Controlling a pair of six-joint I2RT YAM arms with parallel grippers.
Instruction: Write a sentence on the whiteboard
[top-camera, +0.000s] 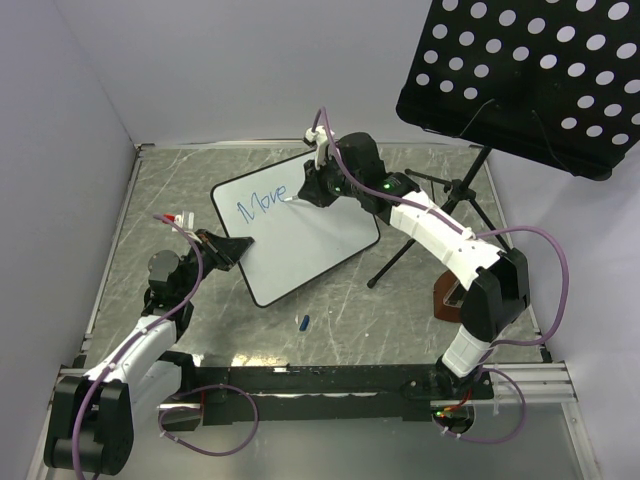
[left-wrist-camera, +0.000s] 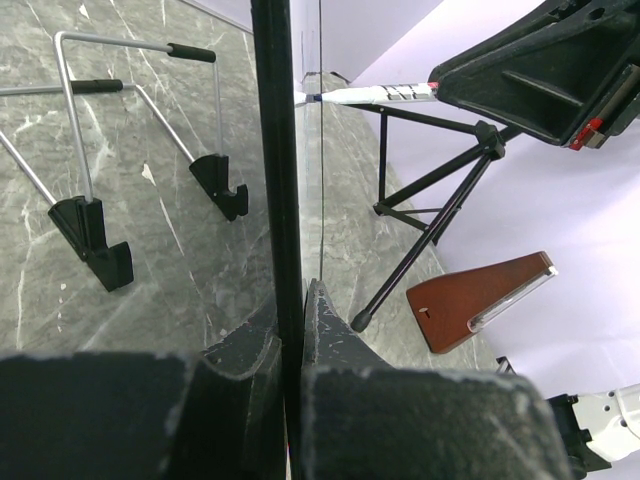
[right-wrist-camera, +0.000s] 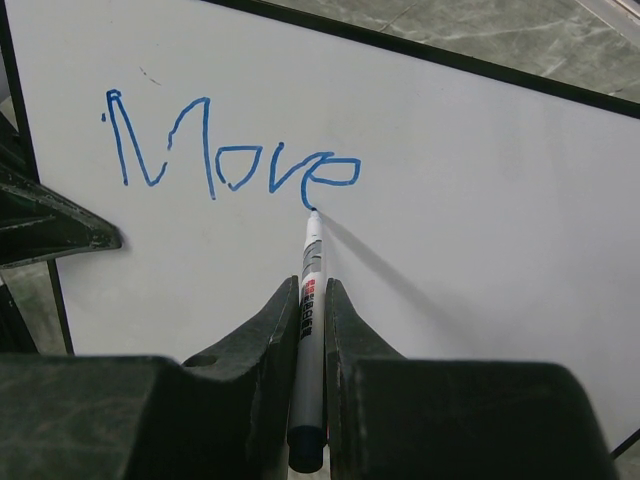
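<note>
The whiteboard (top-camera: 310, 245) lies tilted in the middle of the table, white with a thin black rim. My left gripper (top-camera: 238, 250) is shut on its left edge. In the left wrist view the rim (left-wrist-camera: 280, 150) runs edge-on between the closed fingers of that gripper (left-wrist-camera: 290, 300). My right gripper (right-wrist-camera: 310, 285) is shut on a white marker (right-wrist-camera: 312, 260). The marker's blue tip touches the board at the bottom of the last letter. The sentence (right-wrist-camera: 230, 160) reads "Move" in blue; from above it (top-camera: 262, 203) sits near the board's top left, just left of the right gripper (top-camera: 302, 190).
A black perforated music-stand panel (top-camera: 520, 70) hangs over the back right, its tripod legs (top-camera: 440, 220) standing beside the board. A brown wooden metronome (top-camera: 447, 298) sits by the right arm. A small blue cap (top-camera: 303, 322) lies in front of the board. A wire easel stand (left-wrist-camera: 90, 210) rests behind the board.
</note>
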